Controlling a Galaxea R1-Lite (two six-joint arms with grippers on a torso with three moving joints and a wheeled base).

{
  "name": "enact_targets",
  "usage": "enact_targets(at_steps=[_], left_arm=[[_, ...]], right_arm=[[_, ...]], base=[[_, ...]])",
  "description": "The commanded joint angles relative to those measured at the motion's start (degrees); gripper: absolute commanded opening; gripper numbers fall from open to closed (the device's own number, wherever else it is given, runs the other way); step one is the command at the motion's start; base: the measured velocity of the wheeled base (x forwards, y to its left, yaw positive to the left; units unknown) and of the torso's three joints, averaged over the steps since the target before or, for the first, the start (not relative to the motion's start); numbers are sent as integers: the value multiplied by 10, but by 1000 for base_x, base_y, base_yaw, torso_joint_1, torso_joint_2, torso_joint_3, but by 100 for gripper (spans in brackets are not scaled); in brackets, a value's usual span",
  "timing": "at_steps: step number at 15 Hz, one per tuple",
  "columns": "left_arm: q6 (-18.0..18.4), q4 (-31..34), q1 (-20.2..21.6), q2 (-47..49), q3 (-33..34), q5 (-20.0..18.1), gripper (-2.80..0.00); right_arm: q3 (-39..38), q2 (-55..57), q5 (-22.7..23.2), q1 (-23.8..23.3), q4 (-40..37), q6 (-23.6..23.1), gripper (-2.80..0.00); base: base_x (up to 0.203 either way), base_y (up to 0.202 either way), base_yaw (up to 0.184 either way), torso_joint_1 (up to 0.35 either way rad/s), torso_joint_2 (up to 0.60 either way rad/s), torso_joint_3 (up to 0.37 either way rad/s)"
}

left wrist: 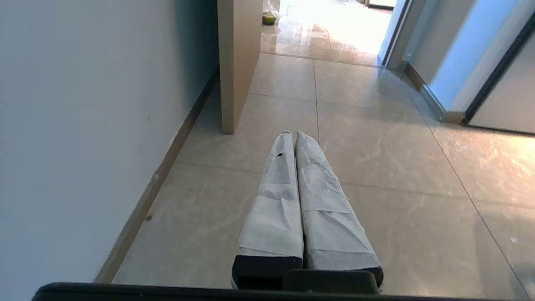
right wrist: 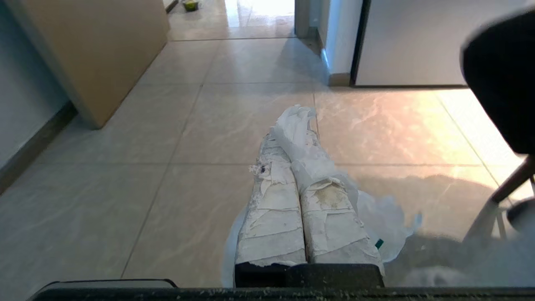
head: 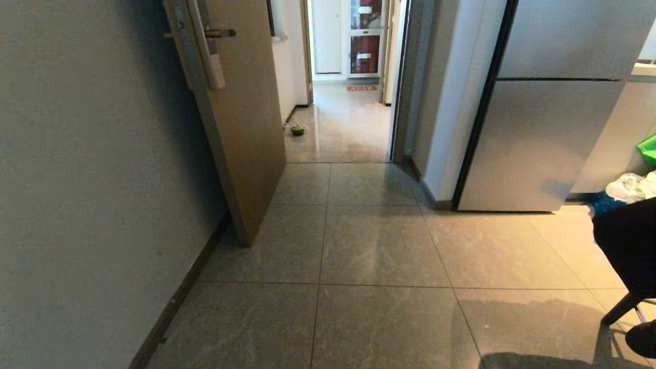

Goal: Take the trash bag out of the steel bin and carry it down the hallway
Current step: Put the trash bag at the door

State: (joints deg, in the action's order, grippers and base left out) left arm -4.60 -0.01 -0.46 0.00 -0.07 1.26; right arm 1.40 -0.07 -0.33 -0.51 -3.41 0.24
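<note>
Head view: the hallway [head: 348,118] opens ahead past the open door [head: 241,128]; drive centred, clear of the door's edge and the fridge [head: 538,138]. Left wrist view: the left gripper [left wrist: 291,136] is clenched and empty. Right wrist view: the right gripper [right wrist: 292,125] has its fingers pinched on the trash bag [right wrist: 376,213], which hangs beneath, so steady driving should avoid swinging it.

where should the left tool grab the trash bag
On the trash bag, probably the bunched handle strip poking past the tips of the right tool, approached from ahead of them: it is gathered narrow there, while the rest hangs loose below.
</note>
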Motion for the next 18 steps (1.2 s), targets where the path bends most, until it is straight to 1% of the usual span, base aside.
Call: enact_targets(at_steps=[1, 18], left_arm=[[-1, 0, 0, 0, 1, 0, -280], [-1, 0, 0, 0, 1, 0, -280]], right_arm=[[0, 0, 0, 1, 0, 0, -280], [0, 0, 0, 1, 0, 0, -280]], base=[[197, 0, -2, 2, -2, 0], [192, 0, 1, 2, 3, 3]])
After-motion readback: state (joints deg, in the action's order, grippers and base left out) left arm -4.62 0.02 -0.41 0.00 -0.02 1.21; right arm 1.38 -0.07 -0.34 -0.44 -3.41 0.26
